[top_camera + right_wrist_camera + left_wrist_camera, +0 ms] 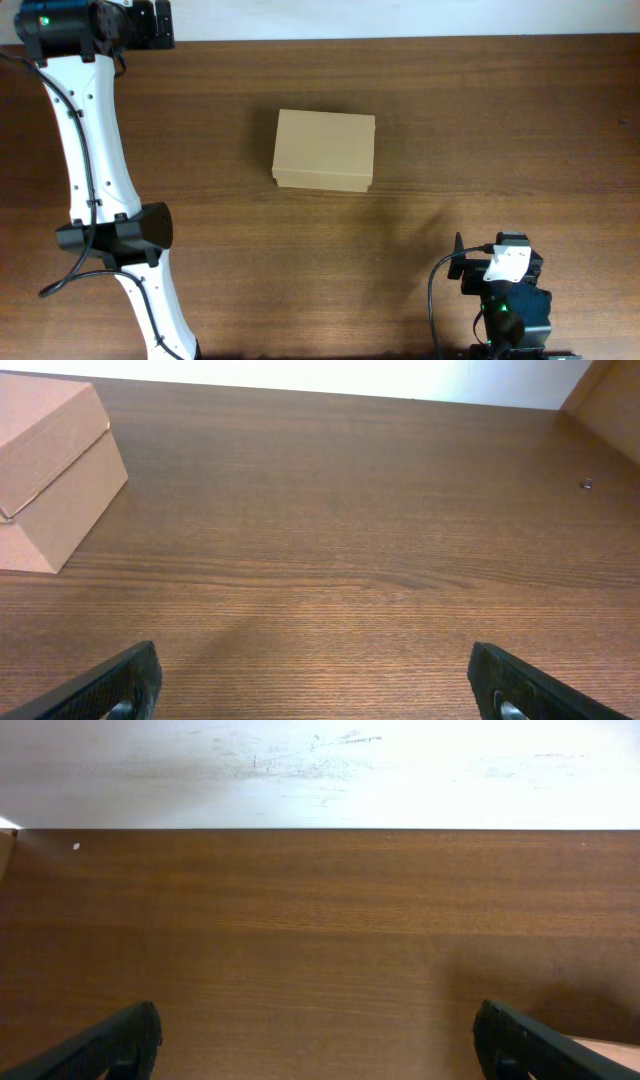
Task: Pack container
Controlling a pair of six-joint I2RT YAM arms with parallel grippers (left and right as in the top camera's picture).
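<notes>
Bright, even light; soft shadows; sharp.

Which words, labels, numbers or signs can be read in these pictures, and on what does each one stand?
None can be read.
The box is plain, with no print on the sides that show.
The table bears no writing.
A white tag on the right arm is too small to read.

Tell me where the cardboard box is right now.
Overhead, the closed box sits near the middle of the table, touching nothing; the right wrist view shows it at the left edge.
</notes>
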